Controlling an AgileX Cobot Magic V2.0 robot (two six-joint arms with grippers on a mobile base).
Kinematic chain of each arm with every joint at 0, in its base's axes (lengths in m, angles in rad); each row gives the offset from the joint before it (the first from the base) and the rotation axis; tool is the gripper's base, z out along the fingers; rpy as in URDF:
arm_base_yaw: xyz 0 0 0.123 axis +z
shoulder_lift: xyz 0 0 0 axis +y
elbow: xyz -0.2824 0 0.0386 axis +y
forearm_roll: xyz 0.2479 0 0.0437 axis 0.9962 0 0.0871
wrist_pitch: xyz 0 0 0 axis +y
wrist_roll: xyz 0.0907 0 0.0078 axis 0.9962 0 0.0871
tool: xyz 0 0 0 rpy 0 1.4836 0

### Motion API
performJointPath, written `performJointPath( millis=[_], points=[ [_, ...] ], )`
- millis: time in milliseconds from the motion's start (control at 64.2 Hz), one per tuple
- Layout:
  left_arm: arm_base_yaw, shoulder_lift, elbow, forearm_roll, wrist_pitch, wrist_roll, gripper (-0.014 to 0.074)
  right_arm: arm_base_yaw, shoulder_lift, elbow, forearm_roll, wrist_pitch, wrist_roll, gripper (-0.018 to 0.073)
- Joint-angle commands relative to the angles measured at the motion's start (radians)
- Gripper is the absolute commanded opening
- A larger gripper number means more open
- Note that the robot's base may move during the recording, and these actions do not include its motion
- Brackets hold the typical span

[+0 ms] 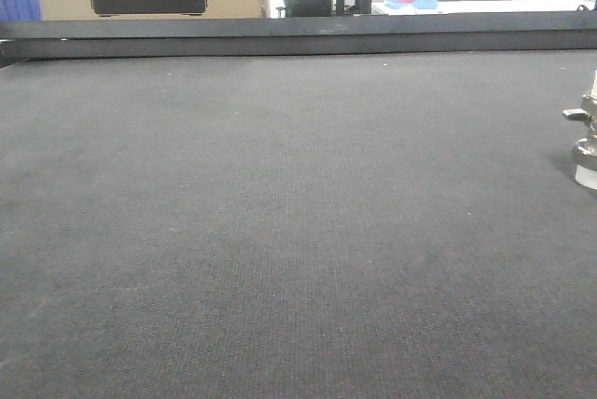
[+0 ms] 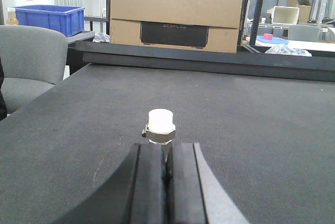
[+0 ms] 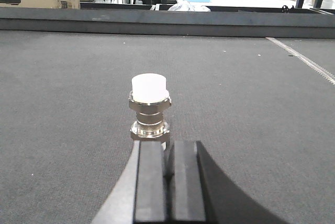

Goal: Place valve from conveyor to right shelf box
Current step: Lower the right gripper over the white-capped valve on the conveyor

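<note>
Valve (image 1: 588, 138), seemingly upright, on conveyor (image 1: 280, 231); cardboard box (image 2: 175, 14) beyond

The conveyor (image 1: 280, 231) is seen as a wide, flat, dark grey belt of fine woven texture, bounded at its far side by a dark metal rail (image 1: 298, 35). The valve (image 1: 587, 143) is cut off by the front view's right edge. It is shiny silver and set upright on the belt, with its side stub turned left and its whitish part lowest. In each wrist view a white-topped valve (image 3: 149, 110) is shown upright; whether it is the same piece cannot be told.

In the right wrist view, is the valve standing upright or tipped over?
Upright: the valve has its white end on top, with the metal sections stacked straight below it.
</note>
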Motion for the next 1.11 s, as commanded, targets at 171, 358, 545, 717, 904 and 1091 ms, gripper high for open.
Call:
performJointPath(
  millis=[171, 358, 545, 717, 904, 1091],
  points=[
    [0.003, -0.006, -0.002, -0.002, -0.017, 0.0, -0.0111, -0.001, -0.003, 0.0, 0.0, -0.02, 0.001, -0.0154],
    [0.004, -0.006, -0.002, 0.0, -0.024, 0.0, -0.0111, -0.001, -0.003, 0.0, 0.0, -0.02, 0.001, -0.0154],
    [0.004, -0.006, -0.002, 0.0, -0.052, 0.0, -0.0111, -0.002, -0.003, 0.0, 0.0, -0.062, 0.001, -0.0154],
    [0.004, -0.006, -0.002, 0.0, -0.069, 0.0, -0.0111, -0.002, -0.003, 0.0, 0.0, -0.13, 0.001, -0.0154],
    [0.004, -0.006, -0.002, 0.0, -0.126, 0.0, -0.0111, -0.002, -0.003, 0.0, 0.0, -0.186, 0.001, -0.0154],
    [0.004, -0.006, -0.002, 0.0, -0.249, 0.0, -0.0111, -0.002, -0.003, -0.099, 0.004, -0.183, 0.001, -0.0154]
  ],
)
